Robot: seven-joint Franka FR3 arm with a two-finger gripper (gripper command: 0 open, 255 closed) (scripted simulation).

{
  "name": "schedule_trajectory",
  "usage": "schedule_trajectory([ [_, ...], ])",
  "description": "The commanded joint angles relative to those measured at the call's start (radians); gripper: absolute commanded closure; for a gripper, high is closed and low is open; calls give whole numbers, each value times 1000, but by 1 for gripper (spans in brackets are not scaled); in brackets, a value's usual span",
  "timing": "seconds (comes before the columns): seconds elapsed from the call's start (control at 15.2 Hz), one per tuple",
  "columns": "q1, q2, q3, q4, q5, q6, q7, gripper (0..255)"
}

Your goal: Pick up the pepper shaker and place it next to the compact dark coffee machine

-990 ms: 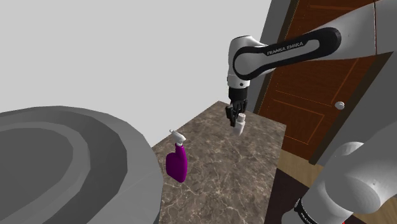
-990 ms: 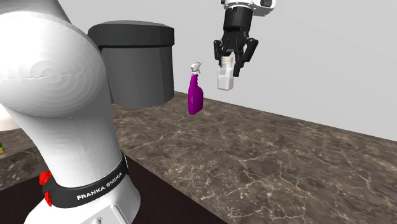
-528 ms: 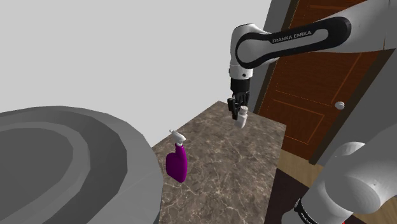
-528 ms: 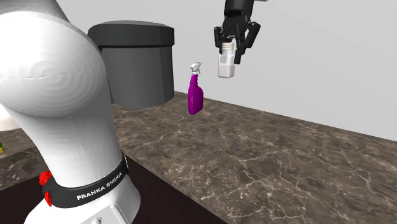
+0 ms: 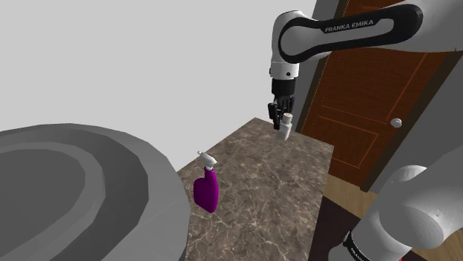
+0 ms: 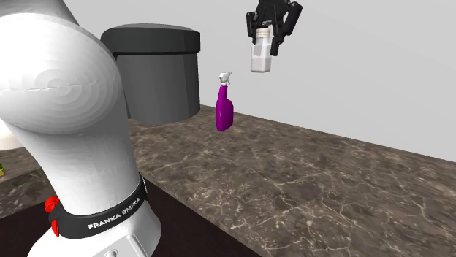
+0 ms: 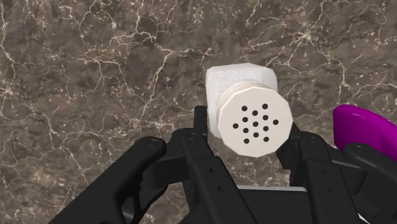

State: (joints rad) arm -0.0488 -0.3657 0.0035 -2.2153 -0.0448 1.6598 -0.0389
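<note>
The pepper shaker [image 6: 261,57] is a white square bottle with a round perforated cap [image 7: 254,126]. It hangs high above the brown marble counter [image 6: 307,182], clasped at its neck by my black gripper [image 6: 272,33], which is shut on it. In the shoulder view the shaker [image 5: 284,132] hangs below the gripper [image 5: 281,117], over the counter's far end. The dark grey coffee machine [image 6: 157,73] stands at the counter's far left in the second exterior view; in the shoulder view its grey top [image 5: 74,193] fills the lower left.
A purple spray bottle [image 6: 224,104] with a white trigger stands upright beside the coffee machine, between it and the shaker; it shows too in the shoulder view [image 5: 206,187]. A brown wooden door [image 5: 371,96] stands beyond the counter's far end. My white arm base [image 6: 73,124] is near.
The gripper has risen steadily with the shaker held in it, now well higher above the counter. The spray bottle and coffee machine have not moved.
</note>
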Motion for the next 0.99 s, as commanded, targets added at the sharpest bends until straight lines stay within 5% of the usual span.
schedule_trajectory([
  [0.0,0,-2,0,26,0,-29,-1,255],
  [0.92,0,10,1,226,0,-216,-9,255],
])
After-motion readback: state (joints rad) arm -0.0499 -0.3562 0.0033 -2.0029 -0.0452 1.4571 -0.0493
